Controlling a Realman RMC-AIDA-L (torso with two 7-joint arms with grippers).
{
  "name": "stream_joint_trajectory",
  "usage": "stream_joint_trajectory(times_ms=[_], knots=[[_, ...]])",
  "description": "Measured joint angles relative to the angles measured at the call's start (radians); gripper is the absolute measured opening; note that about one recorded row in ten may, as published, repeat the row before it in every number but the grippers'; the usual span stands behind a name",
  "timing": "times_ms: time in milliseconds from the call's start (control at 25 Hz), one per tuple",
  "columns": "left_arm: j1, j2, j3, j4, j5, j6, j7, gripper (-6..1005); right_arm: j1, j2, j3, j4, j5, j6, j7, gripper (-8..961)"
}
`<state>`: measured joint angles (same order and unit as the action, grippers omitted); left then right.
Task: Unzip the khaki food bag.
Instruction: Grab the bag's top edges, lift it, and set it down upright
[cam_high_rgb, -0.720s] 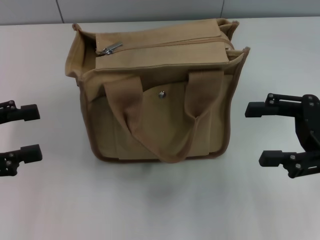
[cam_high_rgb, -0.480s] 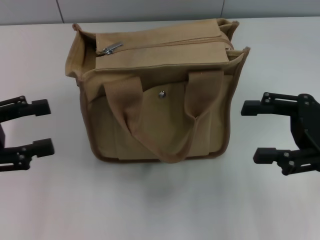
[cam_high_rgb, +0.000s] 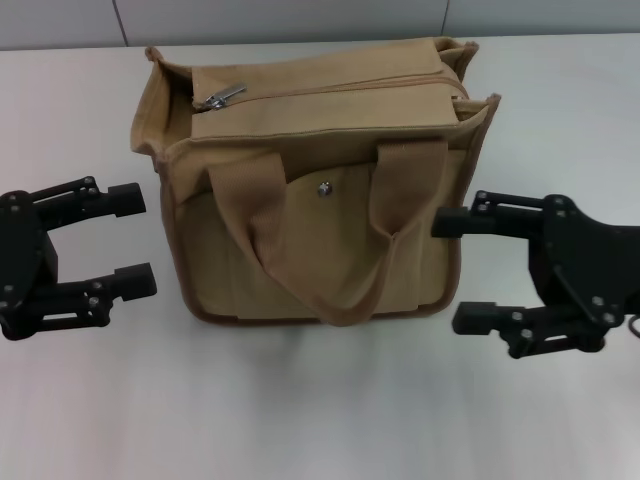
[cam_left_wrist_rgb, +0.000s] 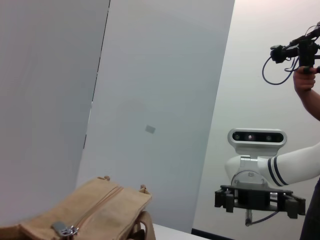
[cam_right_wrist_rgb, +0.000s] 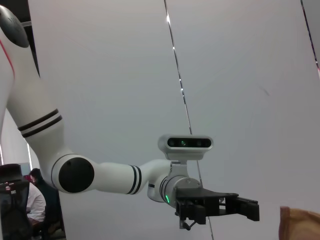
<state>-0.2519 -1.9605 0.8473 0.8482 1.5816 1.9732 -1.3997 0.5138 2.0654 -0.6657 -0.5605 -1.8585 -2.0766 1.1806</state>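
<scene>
The khaki food bag (cam_high_rgb: 320, 190) stands on the white table, zipped along its top, with one looped strap handle hanging over the front pocket and a silver snap (cam_high_rgb: 323, 187). Its metal zipper pull (cam_high_rgb: 218, 98) lies at the top's left end, and the pull (cam_left_wrist_rgb: 64, 229) also shows in the left wrist view. My left gripper (cam_high_rgb: 132, 240) is open just left of the bag's lower side. Open as well, my right gripper (cam_high_rgb: 460, 270) has its upper finger at the bag's right edge. Neither holds anything.
The white table (cam_high_rgb: 320, 410) spreads around the bag, with a grey wall behind. In the left wrist view a person's hand (cam_left_wrist_rgb: 305, 80) holds a device at the upper right.
Both grippers have moved inward toward the bag's sides, the left rightward and the right leftward. The bag has not moved.
</scene>
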Motion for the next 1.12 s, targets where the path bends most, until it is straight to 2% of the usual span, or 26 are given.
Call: stream_joint_trajectory(times_ms=[40,480,680,760,1120], knots=[[0.0,-0.003,0.002,0.0,0.0,0.0,0.001,822,0.0,0.006,0.0,0.0,-0.004,0.009,-0.002,810],[-0.018,-0.008,-0.008,0.007,-0.004,-0.002,-0.033,816,-0.018,0.012,0.01,0.007,-0.005,0.046,-0.015,810],[-0.071,-0.003,-0.031,0.025,0.0,-0.014,-0.099,813,-0.063,0.015,0.078,0.024,0.015,0.169,-0.06,810],[-0.102,-0.001,-0.047,0.032,0.0,-0.019,-0.117,812,-0.075,0.016,0.132,0.075,0.016,0.24,-0.134,810],[-0.121,-0.006,-0.042,0.033,0.002,-0.037,-0.112,807,-0.103,0.015,0.153,0.108,0.014,0.357,-0.2,810]])
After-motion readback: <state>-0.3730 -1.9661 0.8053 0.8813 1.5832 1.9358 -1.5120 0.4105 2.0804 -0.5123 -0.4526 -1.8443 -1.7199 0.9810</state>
